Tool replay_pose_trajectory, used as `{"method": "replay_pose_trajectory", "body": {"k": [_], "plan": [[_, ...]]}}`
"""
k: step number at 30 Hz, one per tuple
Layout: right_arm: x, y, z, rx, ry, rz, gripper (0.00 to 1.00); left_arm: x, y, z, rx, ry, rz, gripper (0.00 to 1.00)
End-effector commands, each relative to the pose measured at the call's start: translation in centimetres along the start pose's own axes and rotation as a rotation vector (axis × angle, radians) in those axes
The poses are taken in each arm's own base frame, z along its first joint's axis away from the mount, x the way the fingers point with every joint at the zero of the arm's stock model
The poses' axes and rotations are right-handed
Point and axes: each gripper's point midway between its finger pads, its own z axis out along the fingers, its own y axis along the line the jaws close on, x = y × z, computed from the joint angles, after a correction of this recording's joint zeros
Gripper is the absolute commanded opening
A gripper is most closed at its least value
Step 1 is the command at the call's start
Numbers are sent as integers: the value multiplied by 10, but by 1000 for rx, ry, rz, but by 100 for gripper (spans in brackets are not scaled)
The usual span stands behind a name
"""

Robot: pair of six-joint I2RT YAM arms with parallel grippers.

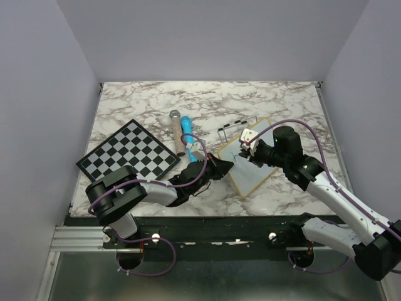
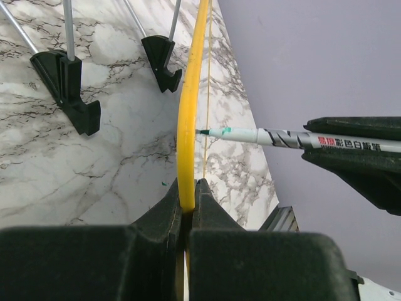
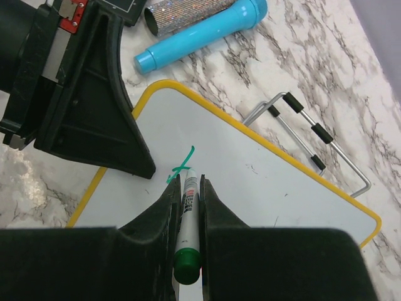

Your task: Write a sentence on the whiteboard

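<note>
Left gripper [image 2: 187,204] pinches the yellow-rimmed white whiteboard [image 3: 269,182]; right gripper [image 3: 190,180] clamps a green-capped marker [image 3: 188,210] (tip on board). A blue flashlight [image 3: 207,37] lies just beyond

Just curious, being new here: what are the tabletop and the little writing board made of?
The table looks like marble, though its flat grey veining may be printed laminate. The whiteboard has a smooth white face and a yellow rim, perhaps plastic or painted wood.

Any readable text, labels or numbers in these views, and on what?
"彩色白板笔": on the marker barrel, left wrist view; the red label before it and the small print are too blurred.
Green mark on the whiteboard: crossing strokes, no legible word.
Nothing else readable.
</note>
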Motion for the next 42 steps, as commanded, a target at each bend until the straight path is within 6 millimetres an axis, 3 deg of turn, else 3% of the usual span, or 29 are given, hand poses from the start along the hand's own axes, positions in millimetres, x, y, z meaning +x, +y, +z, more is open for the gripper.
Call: {"method": "replay_pose_trajectory", "body": {"k": [1, 8, 19, 26, 42], "plan": [[-5, -19, 0, 92, 5, 3, 1, 11, 10, 1, -20, 41, 47, 0], [-13, -15, -2, 71, -23, -2, 0, 10, 10, 1, -19, 41, 46, 0], [-29, -27, -2, 111, -72, 1, 0, 11, 12, 1, -20, 43, 41, 0], [-21, -20, 8, 71, -54, 19, 1, 11, 11, 2, -16, 46, 41, 0], [3, 3, 1, -5, 12, 14, 0, 11, 12, 1, -20, 43, 41, 0]]}}
